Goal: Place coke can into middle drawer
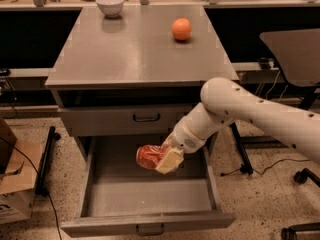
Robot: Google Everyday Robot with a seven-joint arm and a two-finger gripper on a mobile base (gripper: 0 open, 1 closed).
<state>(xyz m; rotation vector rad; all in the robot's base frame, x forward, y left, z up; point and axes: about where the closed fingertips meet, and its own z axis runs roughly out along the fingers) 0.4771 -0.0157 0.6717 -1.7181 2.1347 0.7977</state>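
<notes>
The end effector (159, 158) is holding the coke can (148, 156) over the pulled-out middle drawer (150, 198).
Its fingers are pinching the can, which is lying sideways above the rear of the tray, just below the closed upper drawer front (115, 120). An orange (181, 29) and a white bowl (110, 4) are sitting well apart on the tabletop (125, 54).

No legible text or numbers anywhere. Lettering on the coke can (148, 156) is unreadable. The gripper (163, 159) clasps it above the open middle drawer (150, 198).
</notes>
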